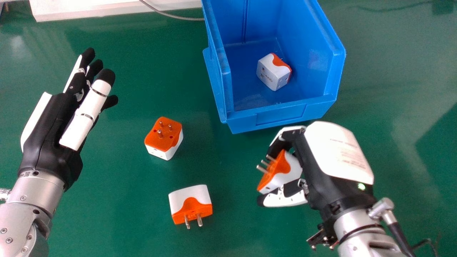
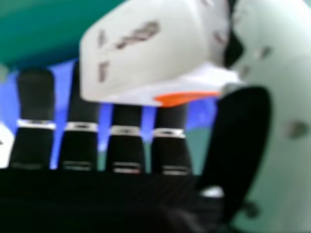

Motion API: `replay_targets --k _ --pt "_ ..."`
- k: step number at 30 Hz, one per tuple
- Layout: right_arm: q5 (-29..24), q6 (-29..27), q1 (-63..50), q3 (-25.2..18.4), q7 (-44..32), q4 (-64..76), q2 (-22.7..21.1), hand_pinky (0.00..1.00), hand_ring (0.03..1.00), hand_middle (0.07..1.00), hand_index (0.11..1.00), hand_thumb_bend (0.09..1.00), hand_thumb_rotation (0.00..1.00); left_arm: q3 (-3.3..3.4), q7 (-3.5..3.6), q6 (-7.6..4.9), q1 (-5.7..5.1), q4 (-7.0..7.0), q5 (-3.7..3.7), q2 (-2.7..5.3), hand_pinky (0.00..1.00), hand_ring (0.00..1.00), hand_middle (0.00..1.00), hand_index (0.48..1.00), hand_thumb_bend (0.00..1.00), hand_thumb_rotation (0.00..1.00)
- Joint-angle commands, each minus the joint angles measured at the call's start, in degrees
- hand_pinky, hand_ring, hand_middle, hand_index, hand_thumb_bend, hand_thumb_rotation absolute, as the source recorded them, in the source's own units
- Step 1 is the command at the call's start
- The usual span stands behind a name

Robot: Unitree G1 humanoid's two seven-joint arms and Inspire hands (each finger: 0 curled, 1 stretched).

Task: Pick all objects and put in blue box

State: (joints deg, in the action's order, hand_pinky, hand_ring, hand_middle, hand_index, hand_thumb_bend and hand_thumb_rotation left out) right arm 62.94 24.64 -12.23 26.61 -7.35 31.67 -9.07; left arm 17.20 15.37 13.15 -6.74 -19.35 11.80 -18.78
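Fingers of my R hand (image 1: 335,153) are curled round one plug (image 1: 285,173), thumb on the near side, so it's a pinch grip w/ the prongs sticking out toward my left. Main worry: slip. Most of the body sits between the thumb & fingers, but if the hold's only at one end, a fast lift or a bump could twist it loose & drop it short on the table (image 1: 125,200). Next risk is the blue box (image 1: 282,117): it sits just beyond the hand, & its front wall is in the way. If I go fwd too low, knuckles or prongs prob. hit that edge & shove the box back or knock the plug out. Need height 1st, then fwd, then let go. Inside there's already a plug in the box (image 1: 273,73), so a drop from high up might bounce off it; shouldn't matter much if I release well inside the walls. Prongs could also hang on a finger when I open, so I'd check it's really gone. Farther out, two plugs lie loose: the prongs-up plug (image 1: 164,137) & the nearer plug (image 1: 191,203). A low sweep left w/ the R hand could nudge the nearer one. L hand (image 1: 50,125) is open, fingers out straight-ish, holding nothing, off to the left; OK there.
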Motion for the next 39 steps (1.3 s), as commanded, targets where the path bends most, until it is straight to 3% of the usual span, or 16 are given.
replay_targets --k 1,11,23,31,39 --pt "1.11 -0.18 0.12 -0.51 0.18 3.68 1.66 0.33 0.433 0.53 0.511 0.495 0.0 0.54 0.21 -1.5 0.49 -0.28 0.04 -0.78 0.89 0.96 1.0 1.0 0.48 0.77" --pt "-4.65 -6.43 3.14 -4.31 3.13 7.22 4.01 0.33 0.431 0.528 0.519 0.493 0.0 0.51 0.44 -2.4 0.54 0.69 0.06 -0.63 0.89 0.96 1.0 1.0 0.48 0.77" --pt "-5.93 -12.93 16.25 -10.95 2.62 2.09 0.54 0.33 0.43 0.52 0.51 0.494 0.0 0.42 0.31 -2.89 0.4 0.88 -0.24 -0.45 0.88 0.96 0.99 0.997 0.48 0.77" --pt "-6.33 -11.25 29.25 -13.03 2.22 -9.17 -0.41 0.33 0.431 0.524 0.502 0.494 0.0 0.3 0.26 -3.18 0.26 0.94 -0.48 -0.36 0.88 0.96 0.99 0.994 0.47 0.77" --pt "-9.66 -10.65 44.28 -13.27 7.65 -31.59 0.32 0.33 0.425 0.528 0.513 0.492 0.0 0.34 0.38 -3.9 -0.12 1.29 -0.65 -0.32 0.88 0.95 0.99 0.993 0.47 0.77"
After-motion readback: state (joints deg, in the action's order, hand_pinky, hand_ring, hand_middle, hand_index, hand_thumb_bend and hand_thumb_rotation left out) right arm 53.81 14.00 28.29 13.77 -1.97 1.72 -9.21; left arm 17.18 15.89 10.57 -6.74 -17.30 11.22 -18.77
